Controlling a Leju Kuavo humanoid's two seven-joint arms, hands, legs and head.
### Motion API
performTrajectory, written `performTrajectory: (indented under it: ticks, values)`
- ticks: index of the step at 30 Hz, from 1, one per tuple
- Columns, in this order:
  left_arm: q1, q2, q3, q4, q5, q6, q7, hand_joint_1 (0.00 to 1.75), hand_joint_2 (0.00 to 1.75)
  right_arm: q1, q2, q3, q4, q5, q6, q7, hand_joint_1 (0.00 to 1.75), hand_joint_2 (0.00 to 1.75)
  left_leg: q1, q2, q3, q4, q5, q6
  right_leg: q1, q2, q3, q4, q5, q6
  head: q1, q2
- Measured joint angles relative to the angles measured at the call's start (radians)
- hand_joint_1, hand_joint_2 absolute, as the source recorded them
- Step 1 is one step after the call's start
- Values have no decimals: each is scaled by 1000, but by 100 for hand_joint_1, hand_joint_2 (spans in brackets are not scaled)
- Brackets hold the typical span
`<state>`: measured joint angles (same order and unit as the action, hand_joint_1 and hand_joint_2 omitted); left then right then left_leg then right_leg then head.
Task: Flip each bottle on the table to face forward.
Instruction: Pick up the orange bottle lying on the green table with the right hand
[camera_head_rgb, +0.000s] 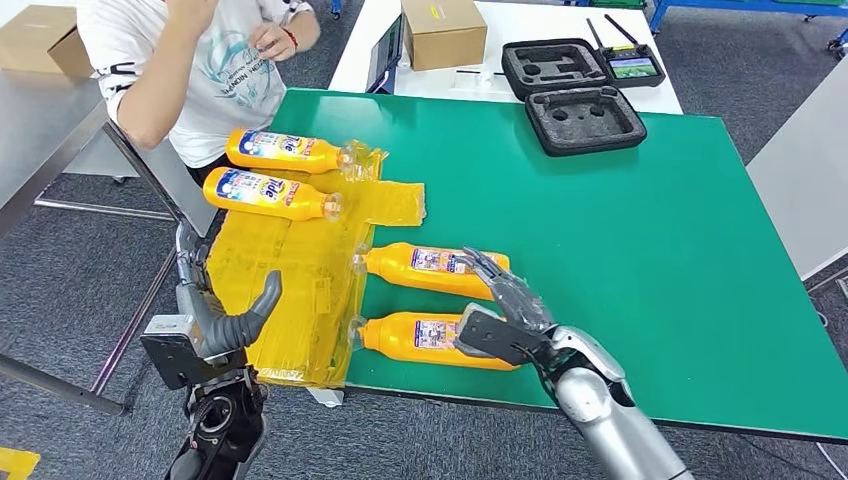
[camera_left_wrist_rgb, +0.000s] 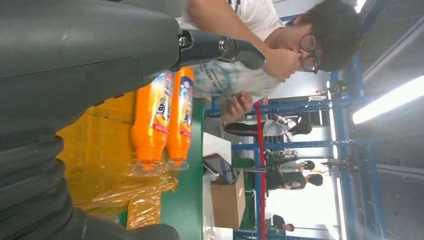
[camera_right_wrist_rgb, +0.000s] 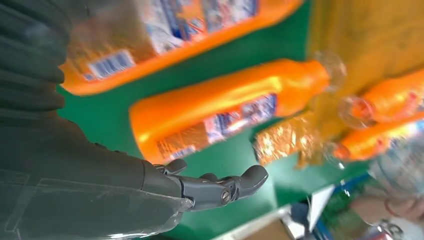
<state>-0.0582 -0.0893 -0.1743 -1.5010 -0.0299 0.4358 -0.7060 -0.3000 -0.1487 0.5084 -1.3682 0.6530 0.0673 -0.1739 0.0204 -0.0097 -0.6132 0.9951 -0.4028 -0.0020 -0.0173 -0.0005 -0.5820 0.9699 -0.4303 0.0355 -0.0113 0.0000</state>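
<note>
Bare green table right of the 4 bottles – a person crowds the far-left corner.

"Tide" on far bottle label (others blurred)

Right robot hand reaches forward, fingers spread; left robot hand hangs open.

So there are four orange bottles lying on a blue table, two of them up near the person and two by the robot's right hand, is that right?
Not quite: the table is green, not blue, as the head view shows. The rest holds: four orange bottles lie on it, two near the person at and, and two by the right hand at and.
</note>
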Motion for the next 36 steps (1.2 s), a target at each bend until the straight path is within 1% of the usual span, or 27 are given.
performTrajectory:
  ticks: [5,11,15,27,36]
  values:
    - [2,4,0,0,9,-5,0,0,175,-6,-39,42,9,-3,31,26,0,175,0,0,0,0,0,0,0,0,0,0,0,0,0,0]
    - [6,8,0,0,18,-5,0,0,175,11,-90,68,5,-3,35,44,0,175,0,0,0,0,0,0,0,0,0,0,0,0,0,0]
    - [9,10,0,0,18,-4,0,0,175,20,-112,81,5,-2,42,50,0,175,0,0,0,0,0,0,0,0,0,0,0,0,0,0]
    - [13,14,0,1,19,-4,0,0,175,23,-146,108,25,-6,50,56,0,175,0,0,0,0,0,0,0,0,0,0,0,0,0,0]
    - [18,16,0,7,20,4,0,0,175,32,-145,108,38,4,38,74,0,175,0,0,0,0,0,0,0,0,0,0,0,0,0,0]
